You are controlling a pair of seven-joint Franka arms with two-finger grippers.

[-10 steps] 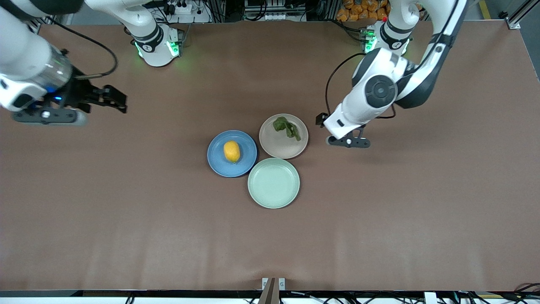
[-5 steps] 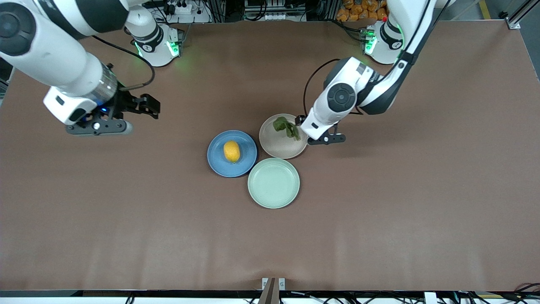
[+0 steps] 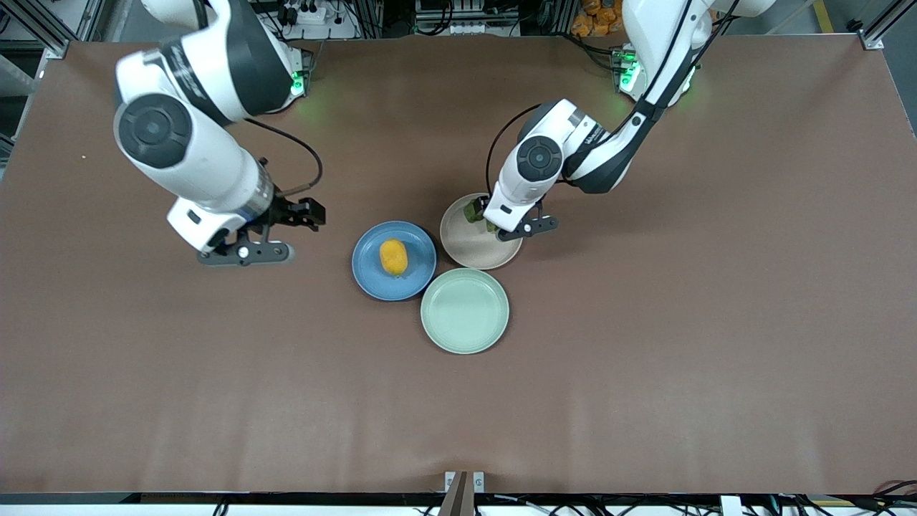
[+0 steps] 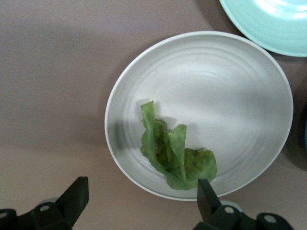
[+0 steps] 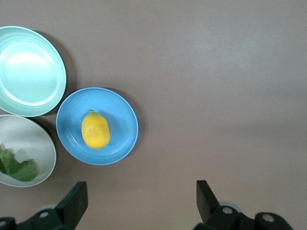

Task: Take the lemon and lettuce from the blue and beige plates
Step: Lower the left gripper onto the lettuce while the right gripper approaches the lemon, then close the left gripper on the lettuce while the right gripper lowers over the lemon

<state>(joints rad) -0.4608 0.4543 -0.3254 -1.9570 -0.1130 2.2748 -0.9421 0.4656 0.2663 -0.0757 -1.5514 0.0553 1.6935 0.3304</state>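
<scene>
The lemon (image 3: 393,257) lies on the blue plate (image 3: 420,276); both also show in the right wrist view, the lemon (image 5: 95,130) on its plate (image 5: 123,140). The lettuce (image 4: 172,153) lies on the beige plate (image 4: 230,96). In the front view the left hand hides most of the leaf (image 3: 473,211) on that plate (image 3: 476,254). My left gripper (image 4: 141,191) is open and empty over the beige plate's rim by the lettuce (image 3: 494,217). My right gripper (image 3: 309,213) is open and empty (image 5: 140,189) over the bare table beside the blue plate, toward the right arm's end.
An empty mint-green plate (image 3: 465,310) touches both plates on the side nearer the front camera; it also shows in the left wrist view (image 4: 268,24) and the right wrist view (image 5: 29,72). The brown table (image 3: 645,358) spreads wide around the three plates.
Both arms swung in toward the plates. The left gripper moved from beside the beige plate to over its rim and the lettuce. The right gripper moved from the table's end to beside the blue plate.
</scene>
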